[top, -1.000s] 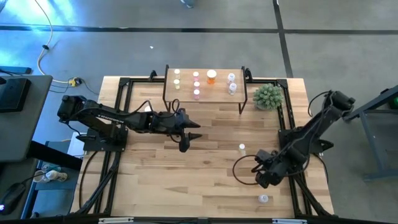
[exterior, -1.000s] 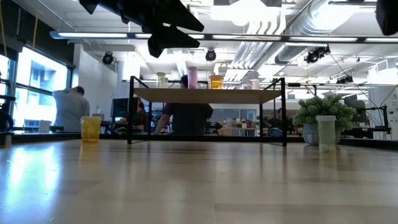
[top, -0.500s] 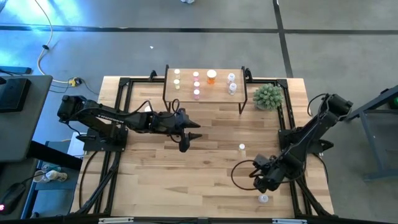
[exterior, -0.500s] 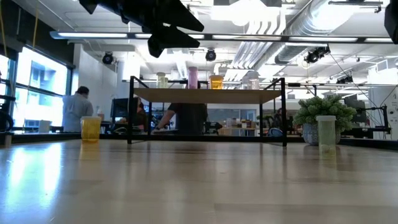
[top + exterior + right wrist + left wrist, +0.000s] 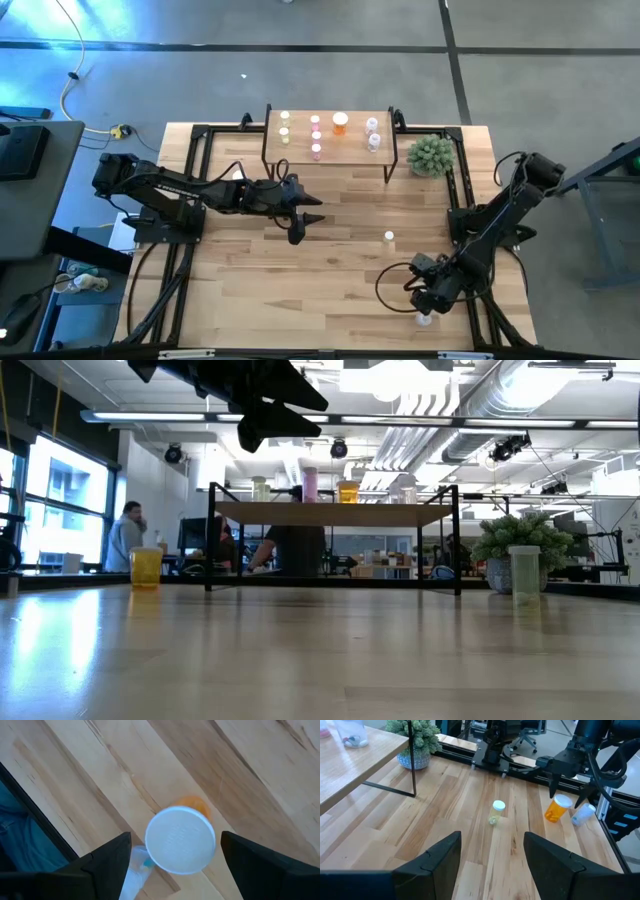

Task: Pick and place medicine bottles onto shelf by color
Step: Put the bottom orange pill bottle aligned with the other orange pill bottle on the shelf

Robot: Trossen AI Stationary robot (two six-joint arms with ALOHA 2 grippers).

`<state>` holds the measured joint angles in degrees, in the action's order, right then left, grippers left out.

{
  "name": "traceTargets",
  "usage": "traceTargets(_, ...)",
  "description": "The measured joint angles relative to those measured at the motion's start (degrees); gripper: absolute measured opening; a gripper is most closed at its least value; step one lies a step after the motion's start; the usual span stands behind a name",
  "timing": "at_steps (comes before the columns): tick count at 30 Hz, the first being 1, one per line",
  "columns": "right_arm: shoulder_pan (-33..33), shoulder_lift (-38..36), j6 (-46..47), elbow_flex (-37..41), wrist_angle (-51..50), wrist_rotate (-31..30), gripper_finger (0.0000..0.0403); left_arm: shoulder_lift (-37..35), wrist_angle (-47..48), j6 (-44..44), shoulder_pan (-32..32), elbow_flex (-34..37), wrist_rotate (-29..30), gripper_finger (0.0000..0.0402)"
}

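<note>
The right claw [image 5: 170, 857] hangs wide open, holding nothing, directly above an upright orange bottle [image 5: 181, 836] near the bench [image 5: 330, 270] front right corner, beside an upright pale bottle [image 5: 583, 814]. The left claw [image 5: 492, 855], open and empty, waits mid-bench before the shelf [image 5: 350, 148] holding several bottles.

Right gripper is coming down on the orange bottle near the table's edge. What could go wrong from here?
1. The right gripper hangs open over the orange bottle, with a clear bottle standing right beside it. A finger may catch the clear one and knock it off the table edge.
2. The white cap looks slightly off centre between the fingers, so closing may tip the bottle rather than grip it.
3. The left gripper waits mid-table, on the way to the shelf.
</note>
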<state>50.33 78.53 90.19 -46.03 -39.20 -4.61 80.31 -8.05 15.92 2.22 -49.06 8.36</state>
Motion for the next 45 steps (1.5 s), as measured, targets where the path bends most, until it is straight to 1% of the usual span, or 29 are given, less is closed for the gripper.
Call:
traceTargets(8, 0.0, 4.1, 0.0, 0.0, 0.1, 0.3, 0.0298, 0.0, 0.0, 0.4, 0.0, 0.0, 0.0, 0.0207)
traceTargets(13, 0.0, 4.8, 0.0, 0.0, 0.1, 0.4, 0.0295, 0.0, 0.0, 0.4, 0.0, 0.0, 0.0, 0.0207)
traceTargets(16, 0.0, 4.7, 0.0, 0.0, 0.1, 0.5, 0.0277, 0.0, 0.0, 0.4, 0.0, 0.0, 0.0, 0.0207)
traceTargets(20, 0.0, 4.7, 0.0, 0.0, 0.1, 1.3, 0.0243, 0.0, 0.1, 0.4, 0.3, 0.0, -0.2, 0.0207)
traceTargets(25, -0.1, 4.6, 0.0, -0.3, 0.0, 1.8, 0.0207, 0.0, 0.5, 0.5, 1.7, 0.0, -3.2, 0.0207)
traceTargets(28, -0.1, 4.6, -0.1, -2.1, -1.1, 1.6, 0.0195, 0.0, 1.4, 1.5, 2.2, 0.0, -4.0, 0.0207)
traceTargets(32, -0.5, 4.6, -0.3, -5.4, -5.1, 0.4, 0.0193, 0.0, 2.9, 1.4, 2.3, 0.0, -3.7, 0.0207)
traceTargets(37, -3.1, 4.6, -4.1, -9.5, -9.7, -1.2, 0.0193, -0.1, 1.9, 2.2, 2.1, 2.8, -3.4, 0.0207)
traceTargets(45, -11.3, 4.6, -14.9, -13.5, -11.3, -1.3, 0.0193, -0.1, -8.4, 3.5, -0.1, 10.3, -3.2, 0.0207)
